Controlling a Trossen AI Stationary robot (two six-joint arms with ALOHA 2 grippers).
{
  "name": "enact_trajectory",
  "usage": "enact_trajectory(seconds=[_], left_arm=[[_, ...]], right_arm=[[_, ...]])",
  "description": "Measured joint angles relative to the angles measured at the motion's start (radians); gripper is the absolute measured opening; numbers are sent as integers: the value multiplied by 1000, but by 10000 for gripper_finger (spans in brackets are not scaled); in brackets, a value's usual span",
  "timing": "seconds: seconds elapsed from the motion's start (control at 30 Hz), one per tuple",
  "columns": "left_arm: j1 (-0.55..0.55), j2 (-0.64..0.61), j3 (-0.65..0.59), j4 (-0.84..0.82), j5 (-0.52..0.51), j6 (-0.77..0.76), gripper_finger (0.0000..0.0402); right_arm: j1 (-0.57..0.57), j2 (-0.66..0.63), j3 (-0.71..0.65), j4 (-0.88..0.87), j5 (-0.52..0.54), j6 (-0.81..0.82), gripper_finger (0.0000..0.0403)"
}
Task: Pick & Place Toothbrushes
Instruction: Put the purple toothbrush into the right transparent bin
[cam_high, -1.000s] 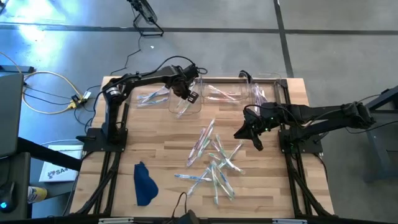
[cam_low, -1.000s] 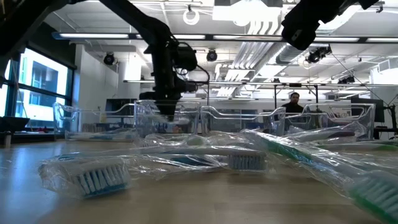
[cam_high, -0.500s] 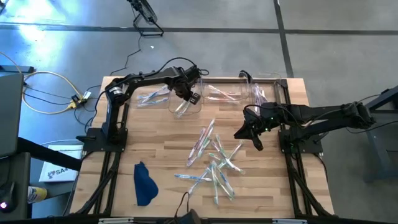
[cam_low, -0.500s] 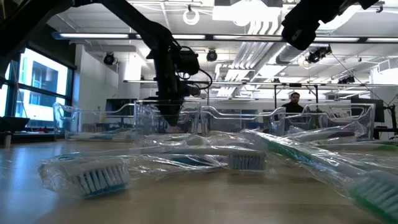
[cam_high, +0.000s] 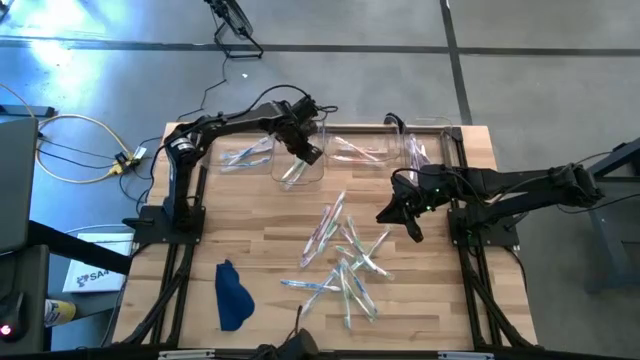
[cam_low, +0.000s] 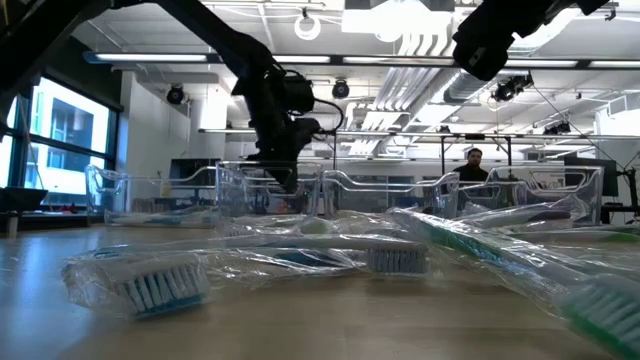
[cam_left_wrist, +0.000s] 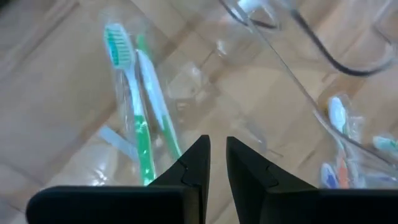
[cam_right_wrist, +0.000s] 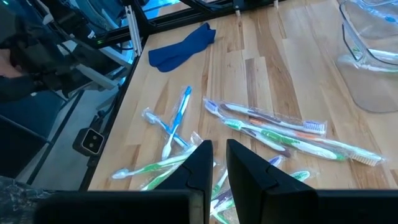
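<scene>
Several wrapped toothbrushes (cam_high: 345, 255) lie in a loose pile on the wooden table, and they fill the foreground of the low view (cam_low: 300, 255). Clear bins stand along the far edge. My left gripper (cam_high: 307, 154) hangs above the second bin from the left (cam_high: 298, 168), pointing steeply down. It is slightly open with nothing between its fingers (cam_left_wrist: 217, 144). Green-handled toothbrushes (cam_left_wrist: 134, 109) lie flat on that bin's floor beneath it. My right gripper (cam_high: 383, 216) waits shut and empty in the air above the pile's far right side (cam_right_wrist: 217, 146).
Other clear bins (cam_high: 245, 155) (cam_high: 358, 150) (cam_high: 425, 150) hold a few toothbrushes. A dark blue cloth (cam_high: 232, 295) lies at the near left. A black cable (cam_left_wrist: 329, 56) crosses behind the bins. A person (cam_low: 472, 165) shows far off in the room.
My left gripper has rolled and tipped at the wrist above the bin, staying over the same spot. Its fingertips swing a little toward the table's right. The toothbrushes in the bin and on the table have kept still.
</scene>
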Motion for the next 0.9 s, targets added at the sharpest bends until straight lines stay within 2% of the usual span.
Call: enact_trajectory(seconds=[0.23,0.3,0.67,0.9], left_arm=[[-55,-96,0,28,-234,90,49],[-77,-137,0,29,-270,134,49],[-332,-332,1,93,-567,286,49],[-525,-375,1,194,-591,313,49]], right_arm=[[0,0,0,0,0,0,39],[0,0,0,0,0,0,39],[0,0,0,7,0,0,39],[0,0,0,16,0,0,39]])
